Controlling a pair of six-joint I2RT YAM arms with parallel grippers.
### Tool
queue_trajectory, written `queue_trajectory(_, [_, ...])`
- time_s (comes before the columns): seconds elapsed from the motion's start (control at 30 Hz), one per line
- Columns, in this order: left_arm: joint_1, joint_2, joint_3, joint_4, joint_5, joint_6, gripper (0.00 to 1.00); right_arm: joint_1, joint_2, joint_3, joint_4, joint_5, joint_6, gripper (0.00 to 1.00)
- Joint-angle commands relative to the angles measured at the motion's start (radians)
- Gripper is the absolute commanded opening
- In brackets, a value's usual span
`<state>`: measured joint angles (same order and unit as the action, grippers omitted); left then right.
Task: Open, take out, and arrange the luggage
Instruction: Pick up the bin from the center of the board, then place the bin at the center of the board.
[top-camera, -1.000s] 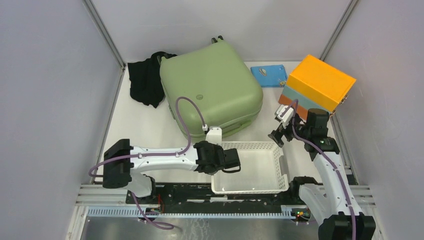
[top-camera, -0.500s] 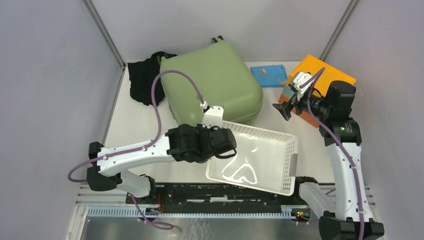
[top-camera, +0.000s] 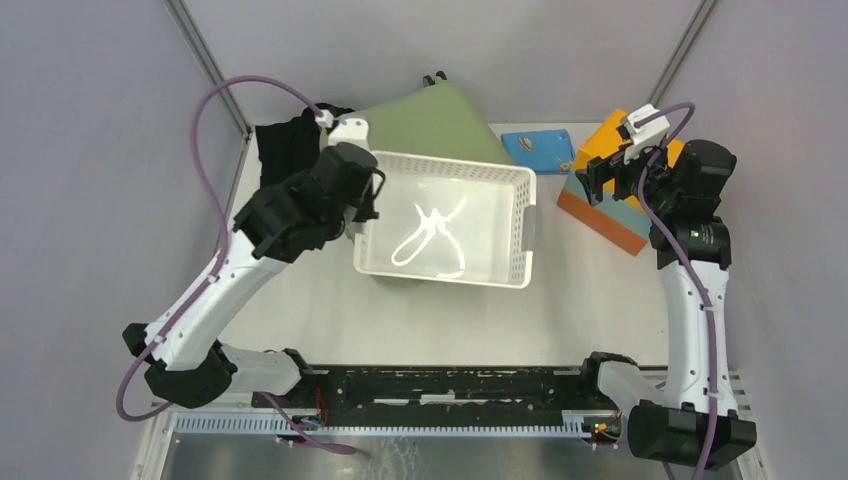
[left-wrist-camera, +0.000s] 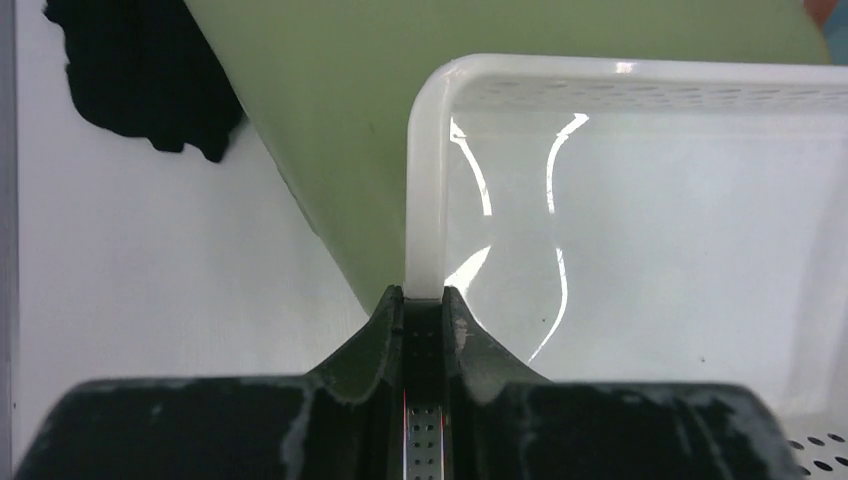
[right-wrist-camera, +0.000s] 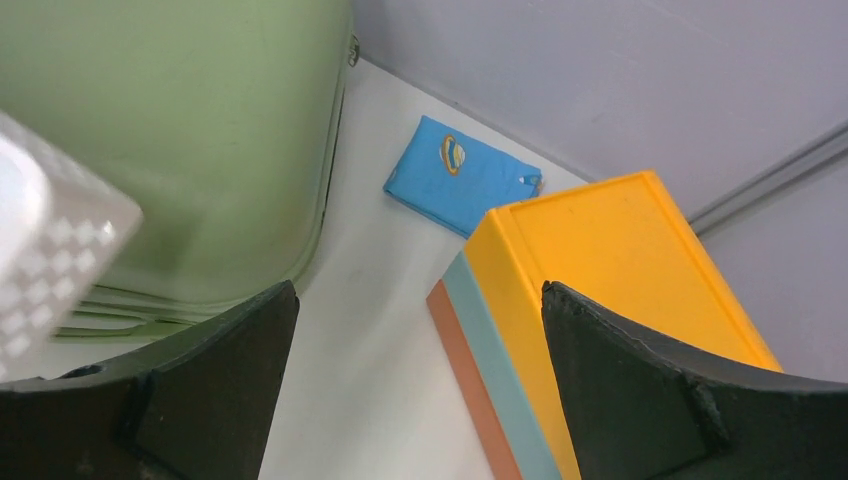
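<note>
The sage-green luggage (top-camera: 440, 120) lies closed at the back of the table, and the top view shows only its far part. A white perforated basket (top-camera: 445, 220) hangs in the air over it and hides the rest. My left gripper (top-camera: 366, 203) is shut on the basket's left rim; the left wrist view shows the gripper (left-wrist-camera: 424, 295) pinching the rim beside a corner, with the basket (left-wrist-camera: 640, 250) to the right and the luggage (left-wrist-camera: 330, 120) below. My right gripper (top-camera: 603, 177) stands open and empty by the orange box. In its wrist view the gripper (right-wrist-camera: 420, 300) hangs over bare table between the luggage (right-wrist-camera: 180, 130) and the box.
An orange and light-blue box (top-camera: 600, 205) sits at the back right, also seen as the box (right-wrist-camera: 620, 260). A flat blue item (top-camera: 537, 150) lies between it and the luggage. Black cloth (top-camera: 285, 155) is bunched at the back left. Grey walls stand on three sides.
My left arm has lifted the basket from the near table edge up and back over the luggage. My right arm rose and swung to the back right, still open.
</note>
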<state>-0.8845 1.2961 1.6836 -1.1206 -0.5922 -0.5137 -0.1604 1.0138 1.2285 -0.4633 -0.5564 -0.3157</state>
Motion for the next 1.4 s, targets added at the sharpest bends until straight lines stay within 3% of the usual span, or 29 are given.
queue_trajectory(0.0, [0.131, -0.046, 0.142, 0.146, 0.052, 0.190, 0.02, -0.020, 0.014, -0.055, 0.086, -0.023, 0.041, 0.98])
queue_trajectory(0.13, [0.317, -0.048, 0.167, 0.173, 0.018, 0.198, 0.02, -0.021, 0.022, -0.160, 0.122, -0.068, 0.029, 0.98])
queue_trajectory(0.27, [0.544, -0.116, 0.081, 0.292, -0.005, 0.127, 0.02, -0.021, 0.018, -0.282, 0.179, -0.129, 0.020, 0.98])
queue_trajectory(0.5, [0.939, -0.136, -0.054, 0.412, 0.082, -0.090, 0.02, -0.020, -0.002, -0.391, 0.220, -0.212, -0.033, 0.98])
queue_trajectory(0.7, [1.195, -0.207, -0.306, 0.443, 0.089, -0.310, 0.02, -0.021, -0.002, -0.494, 0.267, -0.252, -0.055, 0.98])
queue_trajectory(0.97, [1.263, -0.331, -0.654, 0.434, -0.001, -0.497, 0.03, -0.021, -0.013, -0.554, 0.265, -0.297, -0.080, 0.98])
queue_trajectory(1.37, [1.264, -0.300, -0.890, 0.424, -0.021, -0.560, 0.13, -0.020, 0.011, -0.594, 0.302, -0.404, -0.038, 0.98])
